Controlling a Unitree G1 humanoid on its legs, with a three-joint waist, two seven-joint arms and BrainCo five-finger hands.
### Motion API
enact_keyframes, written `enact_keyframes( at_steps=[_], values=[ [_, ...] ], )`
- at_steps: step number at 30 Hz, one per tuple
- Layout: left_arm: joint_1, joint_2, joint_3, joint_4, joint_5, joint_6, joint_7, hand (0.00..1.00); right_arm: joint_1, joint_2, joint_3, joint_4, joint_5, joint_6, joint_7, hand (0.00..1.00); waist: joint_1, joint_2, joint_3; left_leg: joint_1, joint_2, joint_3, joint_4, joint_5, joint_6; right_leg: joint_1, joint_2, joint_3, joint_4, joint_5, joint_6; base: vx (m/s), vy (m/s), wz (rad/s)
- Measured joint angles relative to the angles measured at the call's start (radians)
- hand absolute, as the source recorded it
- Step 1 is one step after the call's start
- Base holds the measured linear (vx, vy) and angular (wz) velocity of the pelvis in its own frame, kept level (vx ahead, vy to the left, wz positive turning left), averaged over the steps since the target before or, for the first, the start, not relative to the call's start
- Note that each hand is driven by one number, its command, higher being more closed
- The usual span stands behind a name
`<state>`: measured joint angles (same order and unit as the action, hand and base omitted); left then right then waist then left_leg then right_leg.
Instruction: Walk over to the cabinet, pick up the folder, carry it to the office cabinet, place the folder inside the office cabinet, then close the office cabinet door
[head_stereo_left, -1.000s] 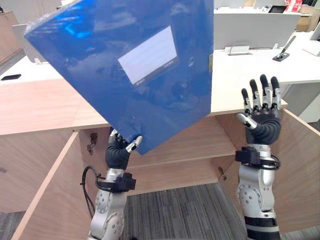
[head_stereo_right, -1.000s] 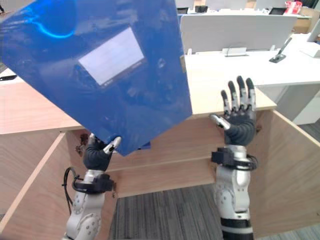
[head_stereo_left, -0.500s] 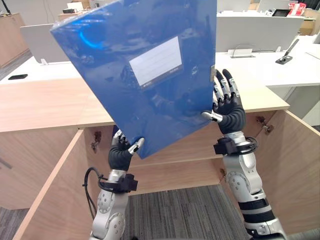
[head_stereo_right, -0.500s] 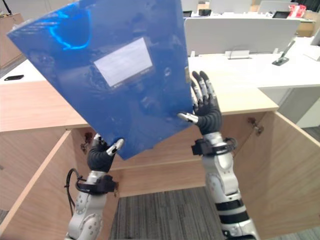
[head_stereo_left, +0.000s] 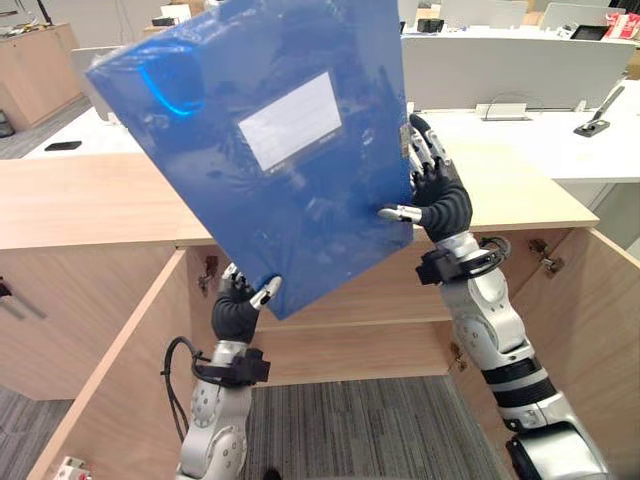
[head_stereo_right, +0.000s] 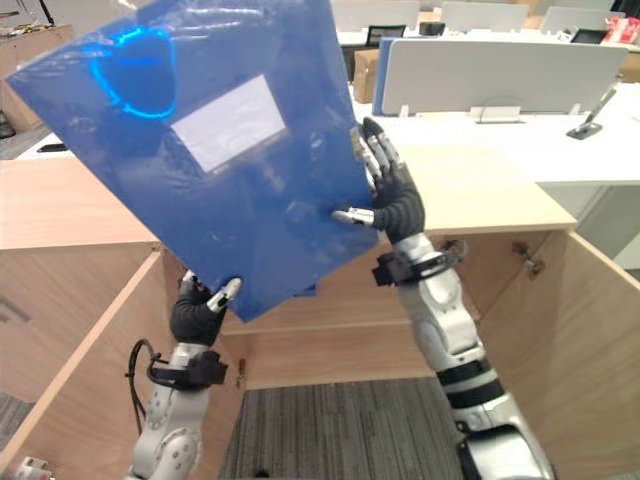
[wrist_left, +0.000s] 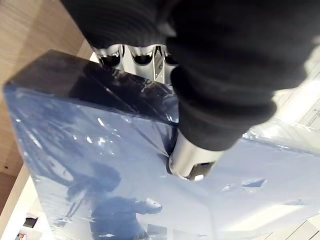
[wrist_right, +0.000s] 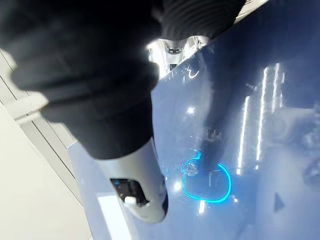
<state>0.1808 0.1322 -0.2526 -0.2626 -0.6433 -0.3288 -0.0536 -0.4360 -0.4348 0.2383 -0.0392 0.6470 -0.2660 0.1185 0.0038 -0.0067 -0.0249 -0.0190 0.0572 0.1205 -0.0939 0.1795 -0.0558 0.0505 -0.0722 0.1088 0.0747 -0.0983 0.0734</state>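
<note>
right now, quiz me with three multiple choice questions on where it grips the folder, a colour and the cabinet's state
1. Where does the left hand grip the folder? A. top edge B. lowest corner C. its label
2. What colour is the folder's label? A. white B. red C. black
3. How do the office cabinet doors stand? A. both shut B. one shut C. both open
Answers: B, its fingers and thumb pinch the corner that hangs lowest; A, a white rectangle on the blue face; C, a door stands swung out on each side.
</note>
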Motion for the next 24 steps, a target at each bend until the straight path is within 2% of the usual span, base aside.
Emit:
enact_keyframes(
  at_steps=[5, 8, 11, 17, 18, 24],
  values=[
    [0.0, 0.012, -0.008, -0.002, -0.02, -0.002, 0.0, 1.0, -0.042, -0.039, 0.031, 0.036, 0.0, 0.0, 0.003, 0.0, 0.0, 0.001, -0.001, -0.009, 0.0, -0.007, 0.0, 0.005, 0.001, -0.001, 0.0, -0.008, -0.012, 0.008, -0.001, 0.0, 0.009, 0.04],
    [0.0, 0.045, -0.037, -0.007, -0.062, -0.001, -0.016, 1.0, -0.06, -0.059, 0.035, 0.077, 0.018, 0.001, 0.02, 0.0, 0.002, 0.001, -0.001, -0.015, 0.0, -0.012, 0.0, 0.008, 0.001, 0.0, 0.0, -0.014, -0.02, 0.012, -0.001, 0.0, 0.01, 0.04],
    [0.0, 0.09, -0.045, -0.025, -0.115, 0.006, -0.043, 1.0, -0.085, -0.092, 0.074, 0.128, 0.119, 0.005, 0.066, 0.0, 0.005, 0.005, -0.002, -0.015, 0.0, -0.013, 0.0, 0.008, 0.001, 0.0, 0.0, -0.016, -0.02, 0.012, -0.001, 0.0, 0.0, 0.0],
    [-0.002, 0.176, -0.045, -0.029, -0.224, 0.009, -0.073, 1.0, -0.141, -0.149, 0.177, 0.202, 0.25, 0.022, 0.148, 0.0, 0.006, 0.016, -0.005, -0.015, 0.001, -0.014, 0.0, 0.009, 0.001, 0.001, 0.0, -0.018, -0.019, 0.012, -0.001, 0.0, 0.0, 0.0],
    [-0.003, 0.199, -0.044, -0.03, -0.239, 0.009, -0.073, 1.0, -0.162, -0.175, 0.216, 0.215, 0.278, 0.031, 0.164, 1.0, 0.007, 0.016, -0.005, -0.015, 0.001, -0.014, 0.0, 0.009, 0.001, 0.001, 0.0, -0.018, -0.019, 0.013, -0.001, 0.0, 0.0, 0.0],
    [-0.037, 0.318, -0.049, -0.032, -0.268, -0.014, -0.073, 1.0, -0.242, -0.338, 0.407, 0.237, 0.395, 0.075, 0.257, 1.0, 0.019, 0.016, -0.004, -0.015, 0.001, -0.014, 0.002, 0.008, 0.001, 0.001, 0.0, -0.019, -0.02, 0.013, -0.002, 0.0, 0.0, 0.0]
  ],
)
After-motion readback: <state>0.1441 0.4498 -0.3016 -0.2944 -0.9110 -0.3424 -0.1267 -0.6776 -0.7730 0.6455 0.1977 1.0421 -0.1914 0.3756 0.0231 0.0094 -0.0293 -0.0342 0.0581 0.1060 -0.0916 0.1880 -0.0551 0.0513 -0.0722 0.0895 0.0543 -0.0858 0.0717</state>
